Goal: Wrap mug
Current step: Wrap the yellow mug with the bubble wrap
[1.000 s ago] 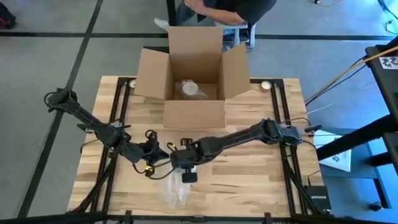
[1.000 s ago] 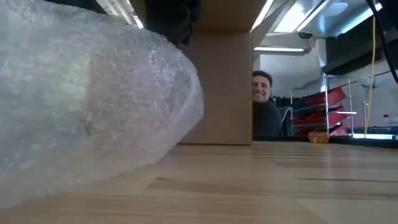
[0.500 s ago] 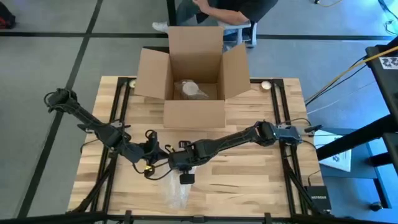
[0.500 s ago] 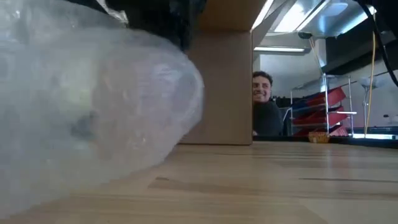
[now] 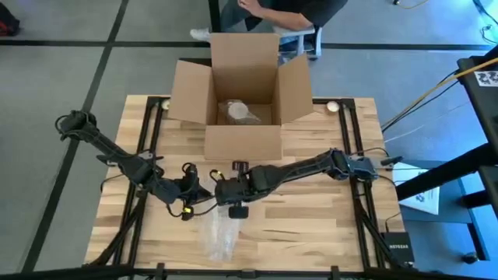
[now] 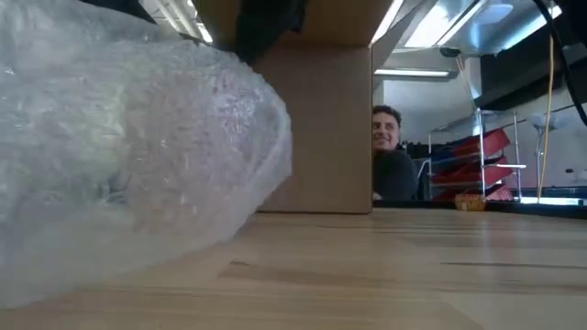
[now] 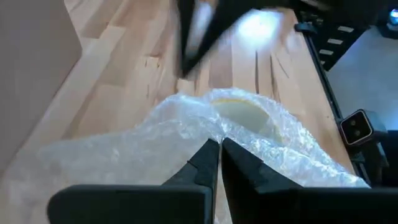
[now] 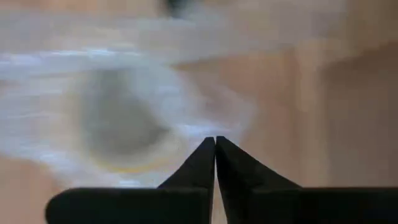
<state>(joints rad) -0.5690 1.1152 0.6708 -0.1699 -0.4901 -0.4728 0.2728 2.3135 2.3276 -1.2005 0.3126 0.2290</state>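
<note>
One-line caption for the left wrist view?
Left gripper pinching bubble wrap bundled around a pale mug on the wooden table.

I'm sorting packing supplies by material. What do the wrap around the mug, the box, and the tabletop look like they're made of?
Bubble wrap: clear, glossy plastic film, with small air pockets showing. Open box: matte brown corrugated cardboard, apparently, with folded flaps. Table: light wood with visible plank seams and grain, smooth and probably sealed.

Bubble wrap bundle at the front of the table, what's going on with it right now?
Both arms are working the bubble wrap, which lies around a pale mug. The left gripper is shut on the wrap's edge, and the right gripper is shut just above the bundle. Behind stands an open cardboard box with another wrapped item inside.
</note>
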